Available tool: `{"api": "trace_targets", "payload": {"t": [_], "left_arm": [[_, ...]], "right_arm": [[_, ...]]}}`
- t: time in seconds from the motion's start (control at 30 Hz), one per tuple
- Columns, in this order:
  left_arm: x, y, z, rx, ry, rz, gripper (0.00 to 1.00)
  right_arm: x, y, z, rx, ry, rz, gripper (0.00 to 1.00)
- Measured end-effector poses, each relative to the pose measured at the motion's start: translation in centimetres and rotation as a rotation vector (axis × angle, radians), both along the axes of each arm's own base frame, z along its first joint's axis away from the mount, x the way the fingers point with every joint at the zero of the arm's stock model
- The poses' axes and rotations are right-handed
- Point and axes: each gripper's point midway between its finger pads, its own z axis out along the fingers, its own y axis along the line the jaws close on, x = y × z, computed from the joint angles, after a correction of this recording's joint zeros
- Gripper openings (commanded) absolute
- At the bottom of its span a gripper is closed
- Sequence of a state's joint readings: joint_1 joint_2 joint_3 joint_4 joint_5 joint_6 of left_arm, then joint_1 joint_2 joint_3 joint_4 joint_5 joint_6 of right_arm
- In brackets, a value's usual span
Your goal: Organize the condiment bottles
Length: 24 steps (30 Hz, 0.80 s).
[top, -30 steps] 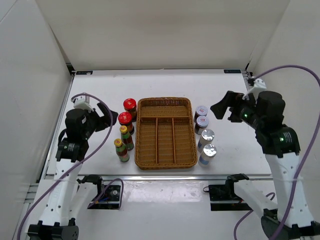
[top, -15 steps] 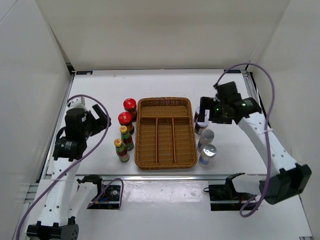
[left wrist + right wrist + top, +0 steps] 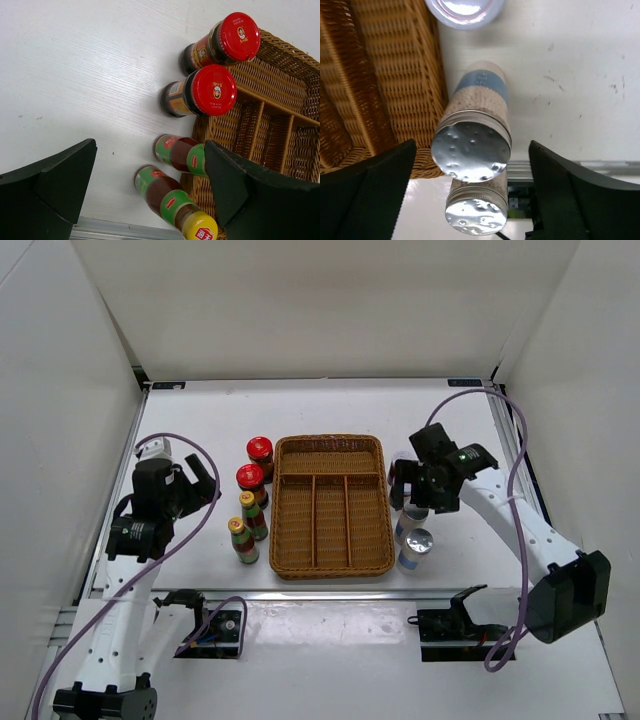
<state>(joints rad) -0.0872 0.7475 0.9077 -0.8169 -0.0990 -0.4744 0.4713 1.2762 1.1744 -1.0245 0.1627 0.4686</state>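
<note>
None placed yet: no bottle stands in the wicker tray (image 3: 330,443); all that you can see stand on the table (image 3: 200,410).
Left group: two red-lidded jars (image 3: 259,448) at the tray's 10 o'clock, two yellow-capped bottles (image 3: 248,502) at its 8 o'clock, just beside its wall.
Right group: two silver-topped cylinders (image 3: 471,150) at the tray's 4 o'clock. One purple-lidded jar (image 3: 465,6) shows beyond them, toward 2 o'clock. The top view hides most of this under the arm.
Right fingers (image 3: 367,187): wide apart and holding nothing, with the farther cylinder between them in the wrist view.
Just changed: within the last second your right arm swung in from high at the table's 3 o'clock edge and dropped over the right group.
Meaning: you are probably lining up the first pick, that farther cylinder.
Left fingers (image 3: 50,185): apart and empty, at 9 o'clock of the left group; that arm has barely shifted.
Watch: the cylinders stand close together beside the tray wall, so closing may nudge the nearer one.
</note>
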Motion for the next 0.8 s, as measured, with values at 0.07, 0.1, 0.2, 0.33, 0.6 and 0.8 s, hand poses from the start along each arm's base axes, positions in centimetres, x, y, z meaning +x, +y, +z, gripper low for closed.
{"api": "trace_targets", "payload": {"t": [0.07,0.1,0.2,0.33,0.6,0.8], "left_arm": [[0.0,0.0,-0.1,0.000,0.004,0.000,1.00],[0.0,0.0,-0.1,0.000,0.006,0.000,1.00],[0.0,0.0,-0.2,0.001,0.009,0.000,1.00],[0.0,0.0,-0.2,0.001,0.009,-0.001,1.00],[0.1,0.0,-0.3,0.002,0.013,-0.002,1.00],[0.1,0.0,-0.4,0.002,0.020,-0.002,1.00]], "right_arm": [[-0.4,-0.2,-0.9,-0.017,0.037,-0.014,0.82],[-0.4,-0.2,-1.3,-0.022,0.047,-0.021,0.77],[-0.4,-0.2,-2.1,-0.034,0.074,-0.038,0.60],[-0.2,-0.2,-2.1,-0.035,0.066,-0.054,0.49],[0.2,-0.3,2.4,-0.103,-0.018,-0.025,0.26],[1.8,3.2,11.9,0.033,-0.295,0.071,0.23]]}}
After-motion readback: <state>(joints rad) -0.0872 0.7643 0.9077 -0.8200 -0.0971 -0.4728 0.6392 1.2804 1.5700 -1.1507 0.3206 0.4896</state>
